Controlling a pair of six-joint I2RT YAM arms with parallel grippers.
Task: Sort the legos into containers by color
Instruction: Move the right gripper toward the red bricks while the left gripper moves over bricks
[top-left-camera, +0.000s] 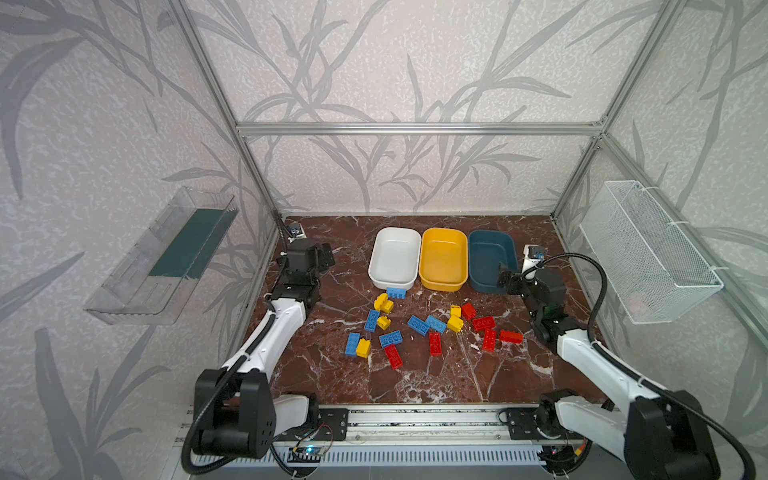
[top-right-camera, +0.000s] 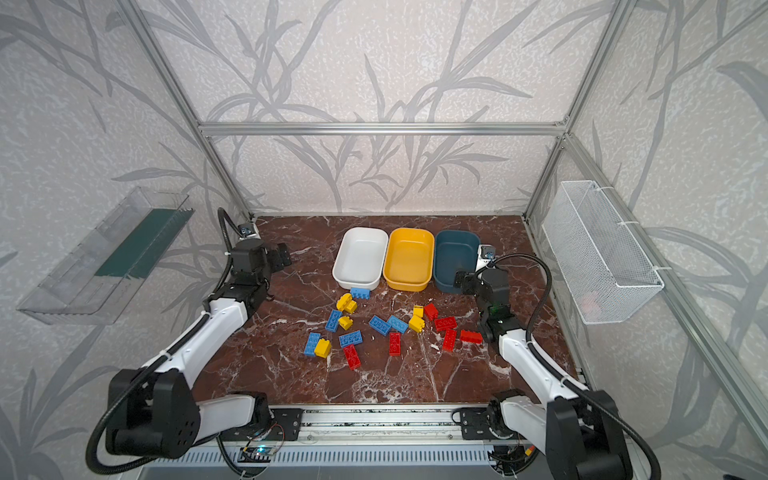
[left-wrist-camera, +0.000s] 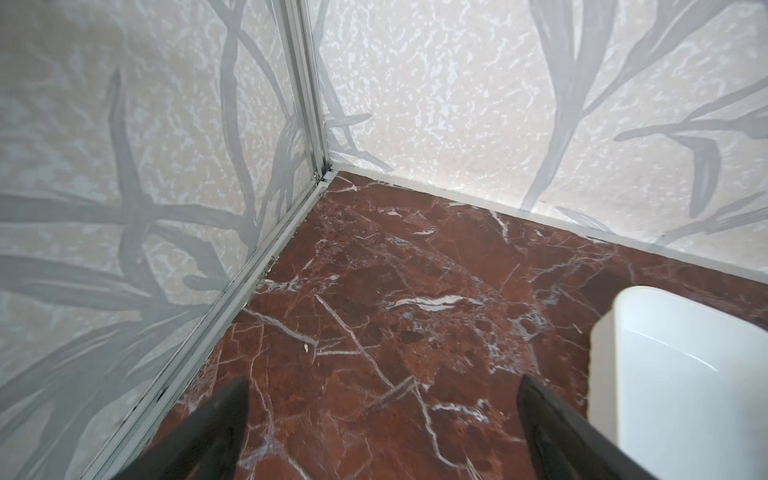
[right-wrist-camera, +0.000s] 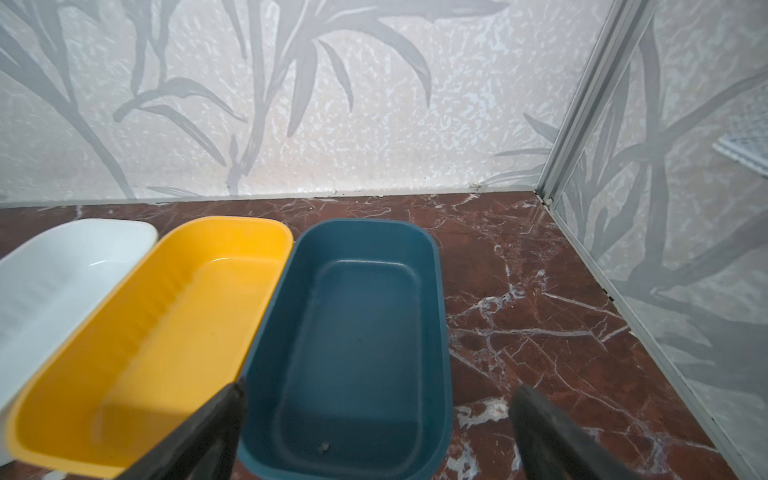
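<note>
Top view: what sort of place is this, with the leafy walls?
Likely a robot test booth, not a home: two arms fixed to a rail, a metal frame holding wallpapered panels, and toy bricks set out near three empty tubs.

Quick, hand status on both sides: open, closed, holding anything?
Left hand: open, holding nothing, near the white tub.
Right hand: open, holding nothing, by the teal tub.

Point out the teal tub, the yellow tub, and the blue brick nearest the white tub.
teal tub (right-wrist-camera: 353, 332): right wrist view, bare inner floor.
yellow tub (top-left-camera: 442, 257): a top view, bare inner floor.
blue brick (top-left-camera: 395, 292): a top view, its middle.
</note>
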